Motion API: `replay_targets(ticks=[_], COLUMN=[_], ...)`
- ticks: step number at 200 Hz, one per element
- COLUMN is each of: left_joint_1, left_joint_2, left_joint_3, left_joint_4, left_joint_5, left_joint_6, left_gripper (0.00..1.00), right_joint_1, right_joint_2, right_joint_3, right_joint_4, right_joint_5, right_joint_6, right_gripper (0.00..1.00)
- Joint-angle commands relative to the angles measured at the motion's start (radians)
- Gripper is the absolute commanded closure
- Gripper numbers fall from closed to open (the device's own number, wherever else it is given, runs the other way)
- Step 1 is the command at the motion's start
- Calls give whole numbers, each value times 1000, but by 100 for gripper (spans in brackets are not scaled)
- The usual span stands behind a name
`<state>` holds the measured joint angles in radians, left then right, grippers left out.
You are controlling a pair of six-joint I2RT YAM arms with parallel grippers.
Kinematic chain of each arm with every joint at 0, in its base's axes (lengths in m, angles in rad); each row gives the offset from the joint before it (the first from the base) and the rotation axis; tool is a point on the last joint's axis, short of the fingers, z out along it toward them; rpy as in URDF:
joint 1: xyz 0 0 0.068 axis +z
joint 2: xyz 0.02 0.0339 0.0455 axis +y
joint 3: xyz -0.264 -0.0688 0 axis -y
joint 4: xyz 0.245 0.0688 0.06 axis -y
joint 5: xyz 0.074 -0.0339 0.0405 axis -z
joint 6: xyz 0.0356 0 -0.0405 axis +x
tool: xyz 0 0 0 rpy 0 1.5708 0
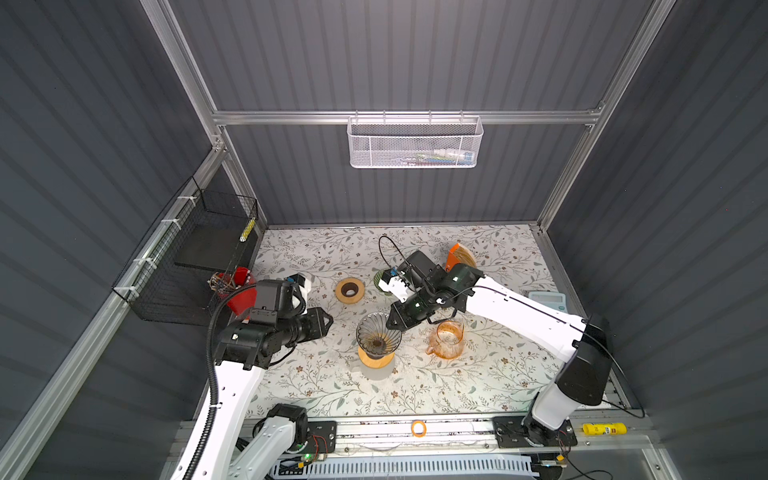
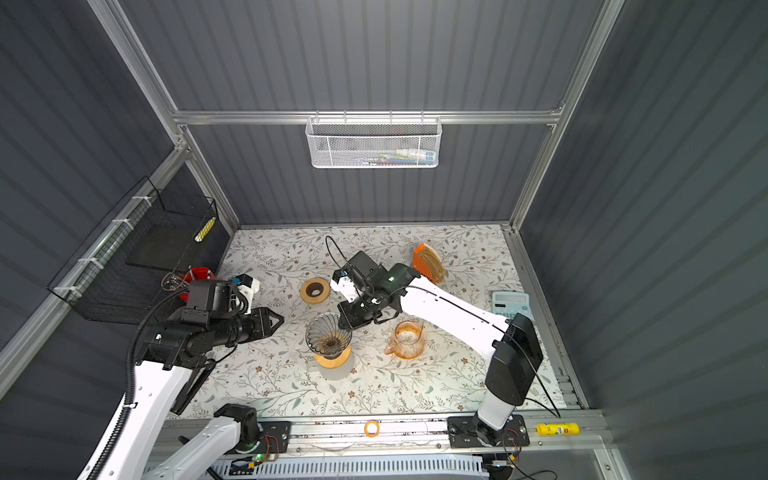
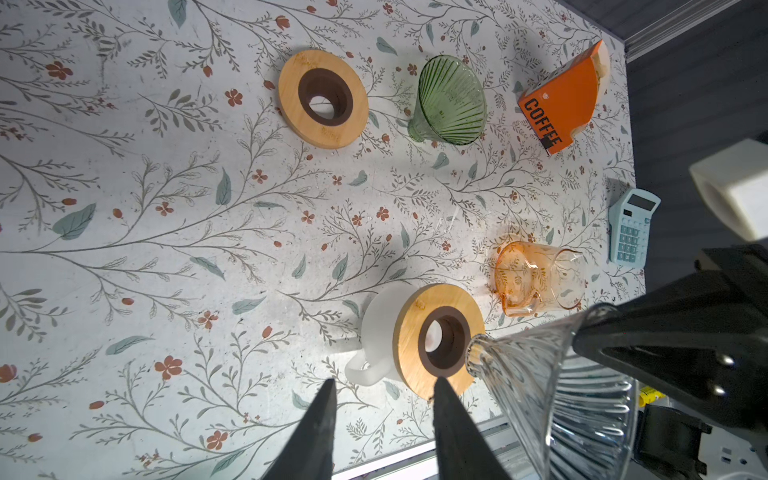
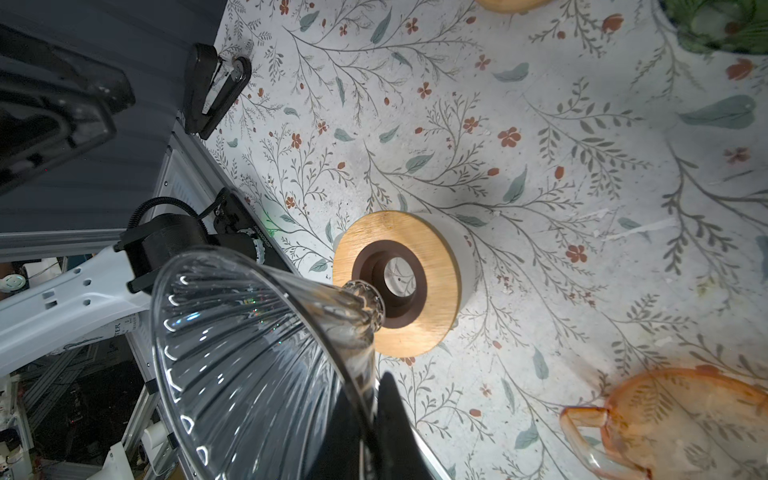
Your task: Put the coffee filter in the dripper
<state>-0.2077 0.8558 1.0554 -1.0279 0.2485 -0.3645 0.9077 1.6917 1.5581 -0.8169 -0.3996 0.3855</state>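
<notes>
Over the white mug [image 3: 376, 332] at mid-desk [image 1: 478, 374]: clear glass dripper [image 4: 249, 353], tilted, rim pinched tight by right fingers [image 4: 390, 415]. Left fingers [image 3: 316, 428]: partly apart, empty, nearby. Coffee filters [image 2: 434, 264]: in orange box [image 3: 557, 99], back right of desk.

Bright overhead light washes the bench [image 1: 415, 386] pale — walls [image 1: 104, 166] stay dim. In both top views soft shadows fall toward 9 o'clock; glints streak the clear dripper [image 4: 249, 353].
</notes>
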Motion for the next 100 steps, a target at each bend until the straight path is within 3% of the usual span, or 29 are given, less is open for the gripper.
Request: replay_targets(ticks=[1, 100], left_joint_1=[6, 7], left_joint_2=[-12, -18], left_joint_3=[-17, -40], left_joint_4=[9, 65], left_joint_5=[54, 53], left_joint_6=[31, 31], left_gripper=[60, 61], right_joint_1=[5, 5], right_joint_2=[15, 73], right_joint_3=[28, 31], right_joint_4=[25, 27], right_joint_5=[-16, -5], right_joint_6=[6, 6], right_gripper=[100, 100])
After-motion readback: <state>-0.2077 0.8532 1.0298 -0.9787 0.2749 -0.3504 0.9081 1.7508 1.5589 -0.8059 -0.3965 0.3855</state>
